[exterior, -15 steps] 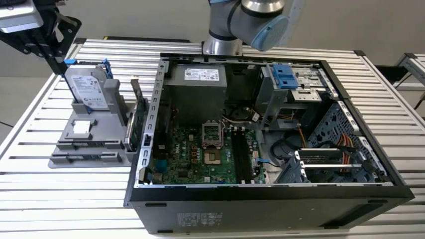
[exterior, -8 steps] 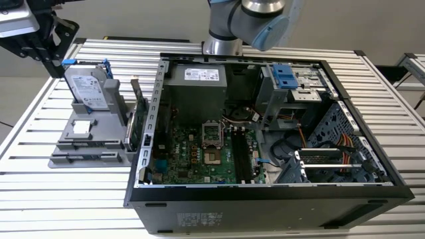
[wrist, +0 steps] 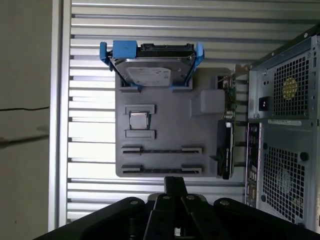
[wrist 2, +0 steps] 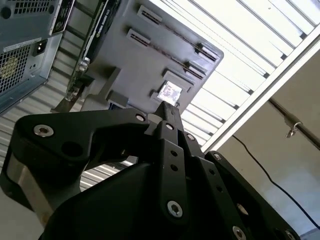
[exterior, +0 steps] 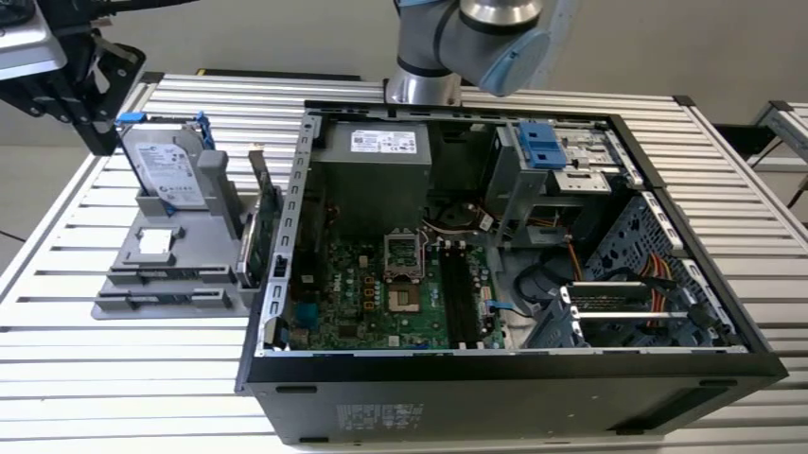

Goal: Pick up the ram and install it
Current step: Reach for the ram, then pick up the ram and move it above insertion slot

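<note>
Two thin dark rams [exterior: 452, 295], well apart from the end effector [wrist: 175, 181]. That's pressed together, with one hard drive [wrist: 150, 74] near it.

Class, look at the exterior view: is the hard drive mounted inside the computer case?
No, the hard drive stands upright in the grey holder, outside the computer case.

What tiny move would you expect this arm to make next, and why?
Probably a descent toward the two long slots of the grey holder tray. The gripper hangs above the tray's edge nearest them; a ram sits in each of those slots.
</note>
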{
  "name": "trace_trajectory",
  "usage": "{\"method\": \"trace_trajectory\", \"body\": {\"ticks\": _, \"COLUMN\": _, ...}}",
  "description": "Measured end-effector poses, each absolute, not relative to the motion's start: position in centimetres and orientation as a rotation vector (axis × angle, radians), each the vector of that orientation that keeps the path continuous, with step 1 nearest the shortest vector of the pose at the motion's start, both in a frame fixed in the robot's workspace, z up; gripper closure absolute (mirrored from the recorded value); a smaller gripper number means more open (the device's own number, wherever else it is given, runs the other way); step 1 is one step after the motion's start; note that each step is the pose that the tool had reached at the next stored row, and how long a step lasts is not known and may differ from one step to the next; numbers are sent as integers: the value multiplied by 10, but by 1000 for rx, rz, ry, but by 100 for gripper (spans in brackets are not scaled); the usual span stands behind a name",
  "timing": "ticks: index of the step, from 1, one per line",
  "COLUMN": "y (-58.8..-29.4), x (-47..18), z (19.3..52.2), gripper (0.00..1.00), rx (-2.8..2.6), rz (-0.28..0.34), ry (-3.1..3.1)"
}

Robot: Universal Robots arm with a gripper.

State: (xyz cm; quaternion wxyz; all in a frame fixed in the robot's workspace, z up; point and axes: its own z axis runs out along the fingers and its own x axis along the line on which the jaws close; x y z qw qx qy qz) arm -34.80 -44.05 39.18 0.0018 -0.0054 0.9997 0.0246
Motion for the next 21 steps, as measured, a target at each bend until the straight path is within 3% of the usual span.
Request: {"method": "trace_trajectory", "body": {"ticks": 21, "y": -464, "x": -348, "z": 392, "gripper": 100, "rx": -17, "rz": 78, "ry": 3144}}
